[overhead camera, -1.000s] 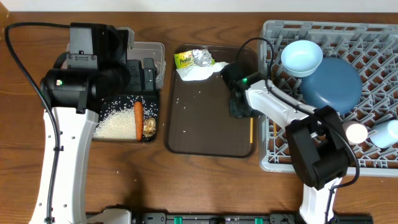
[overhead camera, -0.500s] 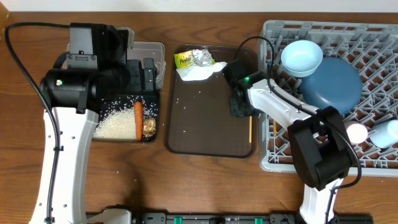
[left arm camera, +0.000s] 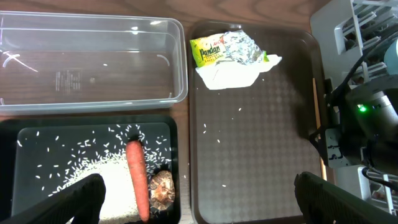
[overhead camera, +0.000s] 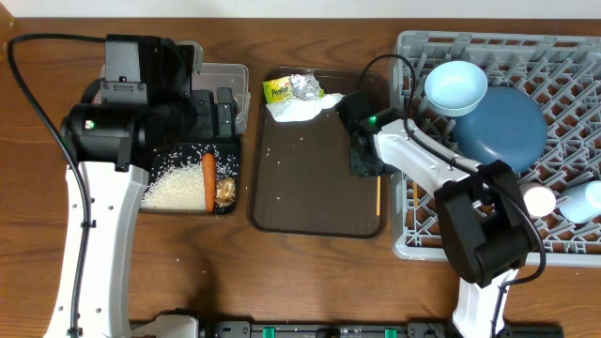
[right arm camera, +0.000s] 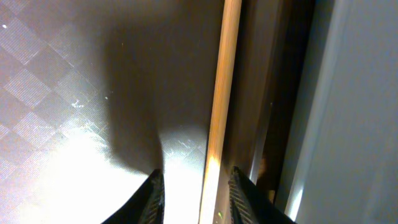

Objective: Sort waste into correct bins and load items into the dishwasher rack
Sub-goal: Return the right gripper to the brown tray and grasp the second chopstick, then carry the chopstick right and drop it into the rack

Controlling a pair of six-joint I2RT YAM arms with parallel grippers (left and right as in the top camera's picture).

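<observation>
The wooden chopstick (right arm camera: 219, 93) lies flat on the dark brown serving tray (overhead camera: 310, 188), hard against its right-hand wall and just beside the dishwasher rack (overhead camera: 563, 56). Its long axis runs along that wall, from the near edge of the bench (overhead camera: 310, 282) toward the far edge. The right gripper (right arm camera: 196, 186) sits low over it with its 2 fingers slightly parted. They straddle the stick without clamping it: it lies close to 1 finger, with bare tray showing before the other. The left gripper (left arm camera: 199, 180) is spread wide and holds nothing, above the black tray (left arm camera: 12, 155) and the clear tub (left arm camera: 93, 59). In the black tray the carrot (left arm camera: 137, 177) lies parallel to the chopstick, thick end toward the tub, among rice grains (left arm camera: 81, 171) and touching the brown food lump (left arm camera: 161, 190). At the serving tray's far end a yellow-green wrapper (left arm camera: 211, 50) reads "Pandan", with crumpled foil (left arm camera: 239, 46) against it and a white napkin (left arm camera: 233, 71) partly under both.
</observation>
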